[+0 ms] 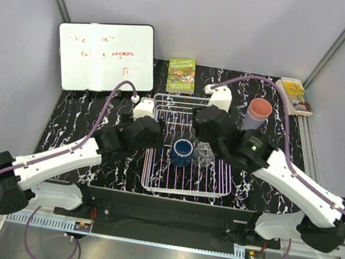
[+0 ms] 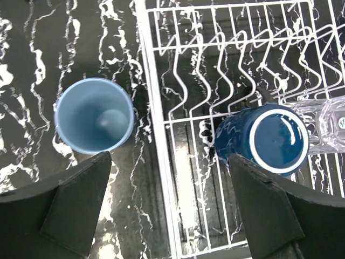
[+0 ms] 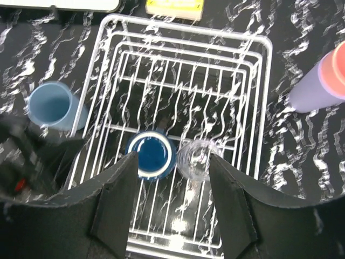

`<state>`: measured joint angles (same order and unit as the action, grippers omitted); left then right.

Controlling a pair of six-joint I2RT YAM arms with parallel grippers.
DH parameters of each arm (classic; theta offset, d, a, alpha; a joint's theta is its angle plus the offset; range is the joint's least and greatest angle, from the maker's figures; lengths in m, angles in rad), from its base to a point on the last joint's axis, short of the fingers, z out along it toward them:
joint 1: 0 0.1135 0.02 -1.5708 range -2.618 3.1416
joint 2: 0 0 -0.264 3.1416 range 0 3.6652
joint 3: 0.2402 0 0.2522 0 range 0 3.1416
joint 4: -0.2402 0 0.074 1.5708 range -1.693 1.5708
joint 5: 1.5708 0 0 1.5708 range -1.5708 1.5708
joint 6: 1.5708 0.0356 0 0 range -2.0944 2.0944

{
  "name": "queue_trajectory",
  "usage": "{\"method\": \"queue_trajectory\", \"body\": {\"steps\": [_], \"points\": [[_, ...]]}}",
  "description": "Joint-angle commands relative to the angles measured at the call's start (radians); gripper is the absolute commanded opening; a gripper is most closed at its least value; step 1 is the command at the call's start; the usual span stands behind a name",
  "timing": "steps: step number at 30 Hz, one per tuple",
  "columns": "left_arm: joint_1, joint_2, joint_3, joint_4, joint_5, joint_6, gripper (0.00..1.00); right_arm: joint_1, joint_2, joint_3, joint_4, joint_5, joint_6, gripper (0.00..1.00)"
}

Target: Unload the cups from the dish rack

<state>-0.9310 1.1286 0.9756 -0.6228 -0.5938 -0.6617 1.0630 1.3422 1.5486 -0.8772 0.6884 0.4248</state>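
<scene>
The white wire dish rack (image 1: 219, 184) sits mid-table and holds an upside-down dark blue cup (image 1: 181, 152) beside the clear faceted glass (image 1: 204, 153). A light blue cup (image 2: 94, 115) stands on the table left of the rack (image 2: 156, 135). A salmon-pink cup (image 1: 260, 108) sits nested in a lavender cup (image 3: 310, 91) on the table right of the rack (image 3: 259, 135). My left gripper (image 2: 170, 162) is open and empty above the rack's left rim, with the dark blue cup (image 2: 269, 137) by its right finger. My right gripper (image 3: 173, 162) is open and empty above the dark blue cup (image 3: 151, 155) and the glass (image 3: 195, 159).
A whiteboard (image 1: 105, 56) leans at the back left. A green book (image 1: 181, 75) lies behind the rack and another book (image 1: 294, 96) at the back right. A white camera mount with a purple cable (image 1: 220, 99) sits on my right gripper. Upright dividers (image 2: 237, 48) fill the rack's far end.
</scene>
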Motion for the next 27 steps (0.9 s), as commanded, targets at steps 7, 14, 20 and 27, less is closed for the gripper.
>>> {"method": "queue_trajectory", "body": {"steps": [7,14,20,27], "points": [[-0.005,0.008,0.026,0.098,-0.029,-0.026,0.95,-0.003,-0.115,-0.359,0.250,-0.285,0.075,0.61],[-0.005,-0.072,-0.017,0.092,-0.041,-0.027,0.95,-0.003,-0.023,-0.355,0.307,-0.277,0.039,0.62],[-0.005,-0.115,-0.040,0.089,-0.031,-0.035,0.95,-0.003,0.032,-0.374,0.362,-0.276,0.025,0.77],[-0.005,-0.130,-0.055,0.081,-0.046,-0.039,0.95,-0.001,0.107,-0.401,0.379,-0.256,0.061,1.00]]}}
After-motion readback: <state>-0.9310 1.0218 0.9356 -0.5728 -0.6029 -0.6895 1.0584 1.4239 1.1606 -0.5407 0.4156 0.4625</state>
